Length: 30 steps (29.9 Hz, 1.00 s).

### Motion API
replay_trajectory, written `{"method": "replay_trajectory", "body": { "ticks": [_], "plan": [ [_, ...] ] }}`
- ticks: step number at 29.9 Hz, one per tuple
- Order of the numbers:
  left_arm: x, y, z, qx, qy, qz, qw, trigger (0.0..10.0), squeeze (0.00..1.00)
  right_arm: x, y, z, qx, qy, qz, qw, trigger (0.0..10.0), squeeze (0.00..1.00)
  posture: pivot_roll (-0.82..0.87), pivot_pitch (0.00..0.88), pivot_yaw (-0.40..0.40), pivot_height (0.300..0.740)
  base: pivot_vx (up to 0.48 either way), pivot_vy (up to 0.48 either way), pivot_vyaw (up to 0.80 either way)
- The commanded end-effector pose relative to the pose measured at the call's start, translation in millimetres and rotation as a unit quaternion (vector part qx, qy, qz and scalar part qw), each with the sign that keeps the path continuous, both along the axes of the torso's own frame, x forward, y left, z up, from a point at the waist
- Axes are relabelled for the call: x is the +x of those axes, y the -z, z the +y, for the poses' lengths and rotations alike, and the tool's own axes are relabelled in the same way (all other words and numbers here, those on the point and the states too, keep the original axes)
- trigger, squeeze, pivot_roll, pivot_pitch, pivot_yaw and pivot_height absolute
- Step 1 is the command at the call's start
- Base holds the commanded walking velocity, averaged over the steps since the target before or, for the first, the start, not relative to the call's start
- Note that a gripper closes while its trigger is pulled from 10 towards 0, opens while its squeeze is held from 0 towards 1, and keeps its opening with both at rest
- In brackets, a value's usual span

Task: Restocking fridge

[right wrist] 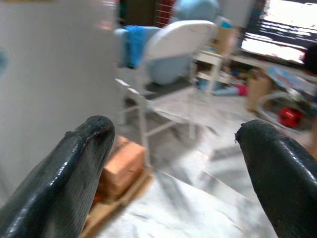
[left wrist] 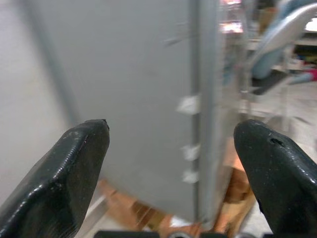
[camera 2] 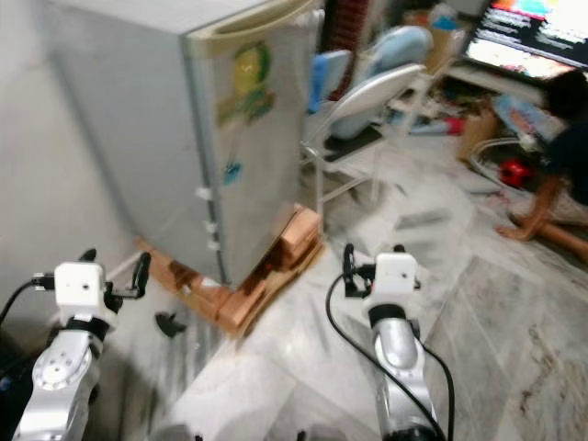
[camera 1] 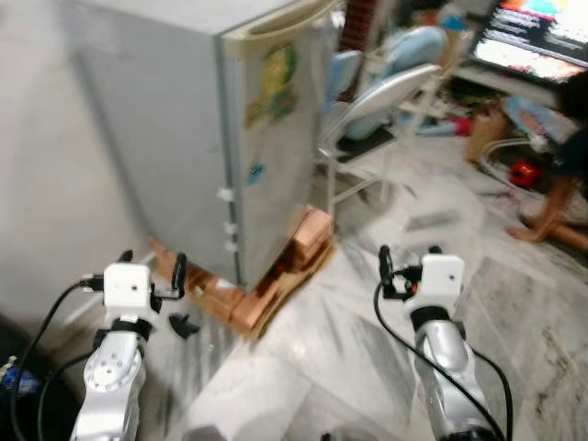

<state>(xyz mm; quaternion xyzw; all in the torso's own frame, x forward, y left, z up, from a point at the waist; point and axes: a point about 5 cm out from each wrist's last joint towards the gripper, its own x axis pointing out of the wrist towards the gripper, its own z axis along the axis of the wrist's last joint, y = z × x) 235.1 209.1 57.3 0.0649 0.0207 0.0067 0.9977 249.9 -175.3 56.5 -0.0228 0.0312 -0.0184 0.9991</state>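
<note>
Left gripper (camera 1: 152,269), two long black fingers spread apart and grasping nothing, raised ahead of the silver arm and aimed at the hinge-side corner of the tall grey metal fridge (camera 1: 175,119). Right gripper (camera 1: 408,265) likewise splayed and empty, held forward over the pale marble floor (camera 1: 367,367), likely kept ready for the door rather than for any load. Fridge door shut, beige handle strip along its top edge (camera 1: 276,23), colourful stickers (camera 1: 271,84) on the front. Cabinet propped on orange-brown bricks and flattened cardboard (camera 1: 276,280), presumably to keep its base off the floor. Small dark object (camera 1: 184,325) on the floor near the left arm; too blurred to name. White folding chair (camera 1: 386,101) just beyond the fridge, a person (camera 1: 565,175) seated on the floor at far right.

Same arrangement from the right eye, shifted sideways.

Left wrist: black fingertips (left wrist: 74,163) wide apart, framing the fridge's corner edge and white tabs (left wrist: 190,148).

Right wrist: fingertips (right wrist: 84,148) parted around brick, chair and floor. No stock in hand; by judgement, approach only.
</note>
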Motion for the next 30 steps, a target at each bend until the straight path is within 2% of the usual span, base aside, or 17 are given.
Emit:
{"method": "replay_trajectory", "body": {
  "ticks": [1,11,16,30],
  "plan": [
    [6.6,-2.7,-9.5,-0.007,0.015,-0.006,1.000,10.0,0.00,2.3,-2.6,-7.6,-0.009,0.010,-0.004,1.000,10.0,0.00,0.03,0.000,-0.059,0.740,0.375,0.300,-0.61],
    [11.5,-5.4,-12.5,-0.011,0.018,-0.013,1.000,10.0,0.00,2.4,-0.9,-4.5,-0.010,0.002,0.000,1.000,10.0,0.00,0.02,0.000,-0.064,0.740,0.359,0.317,-0.68],
    [11.4,-4.1,-12.5,-0.015,0.013,-0.007,1.000,10.0,0.00,2.9,-0.5,-3.7,-0.010,-0.001,0.001,1.000,10.0,0.00,0.02,0.000,-0.063,0.740,0.178,0.227,-0.65],
    [6.9,-2.4,-13.4,-0.021,0.020,-0.002,1.000,10.0,0.00,2.9,1.0,-2.5,-0.014,-0.006,0.007,1.000,10.0,0.00,0.03,0.000,-0.067,0.740,0.000,0.000,0.00]
  ]
}}
